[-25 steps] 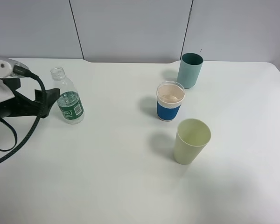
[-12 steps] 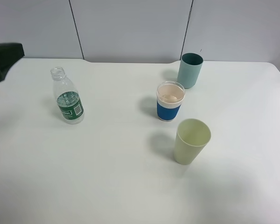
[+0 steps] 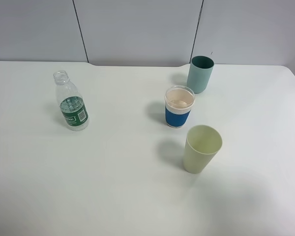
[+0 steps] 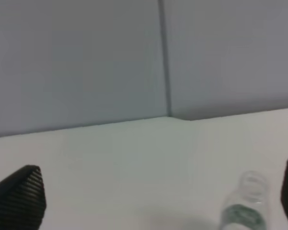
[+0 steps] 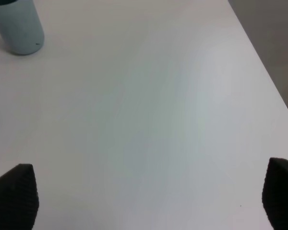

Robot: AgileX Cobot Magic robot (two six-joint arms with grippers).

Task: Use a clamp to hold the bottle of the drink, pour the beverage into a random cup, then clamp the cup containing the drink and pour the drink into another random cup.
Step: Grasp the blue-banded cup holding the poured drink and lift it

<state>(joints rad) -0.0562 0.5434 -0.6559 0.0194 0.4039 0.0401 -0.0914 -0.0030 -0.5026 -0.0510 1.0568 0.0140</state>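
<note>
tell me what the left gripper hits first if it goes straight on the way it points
Likely the small clear plastic bottle with a green label: it stands ahead of the open left gripper, off-centre, near one finger's line. Depth is unclear, so it may only be clipped.

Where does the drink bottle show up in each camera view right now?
Exterior high: the bottle stands on the left of the white table.
Left wrist: the bottle, neck and label only, cut by the picture's edge.
Right wrist: not in it.
Shared landmark: the white table.
</note>
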